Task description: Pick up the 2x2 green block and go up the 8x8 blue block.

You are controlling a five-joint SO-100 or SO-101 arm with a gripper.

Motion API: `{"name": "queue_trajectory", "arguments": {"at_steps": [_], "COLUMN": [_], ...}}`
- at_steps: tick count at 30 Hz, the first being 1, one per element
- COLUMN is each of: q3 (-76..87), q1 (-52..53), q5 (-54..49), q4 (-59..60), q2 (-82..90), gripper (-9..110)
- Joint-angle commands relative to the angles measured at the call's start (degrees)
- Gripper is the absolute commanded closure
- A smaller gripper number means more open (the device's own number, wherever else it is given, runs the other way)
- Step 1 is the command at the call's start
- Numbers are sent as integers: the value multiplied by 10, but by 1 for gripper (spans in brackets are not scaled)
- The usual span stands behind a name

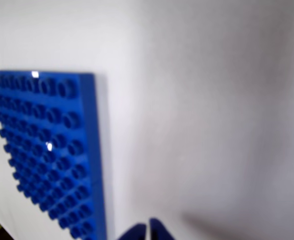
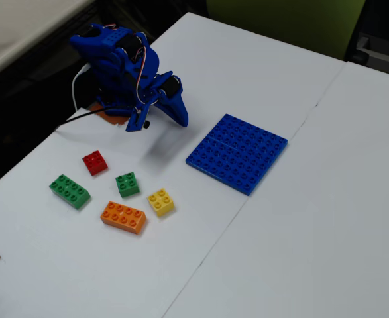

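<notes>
Tool (image 1: pixel 148 231) tips, pressed together and empty; we place the 2x2 green block (image 2: pixel 127 184) below-left in the fixed view.

The blue plastic robot arm (image 2: pixel 124 63) is seen folded low over its base in the fixed view, with the two-finger tool (image 2: pixel 179 116) pointed downward. In the wrist view, the fingertips (image 1: pixel 159 231) are pressed together, and nothing is held between them.
</notes>
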Motion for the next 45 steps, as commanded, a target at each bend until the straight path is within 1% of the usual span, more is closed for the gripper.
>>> {"name": "queue_trajectory", "arguments": {"at_steps": [1, 37, 41, 45], "q3": [-2, -2, -2, -2], "q1": [-1, 0, -8, -11], "q5": [-1, -2, -16, -25], "q4": [-7, -8, -9, -8], "q2": [25, 25, 25, 25], "gripper": [101, 101, 96, 101]}}
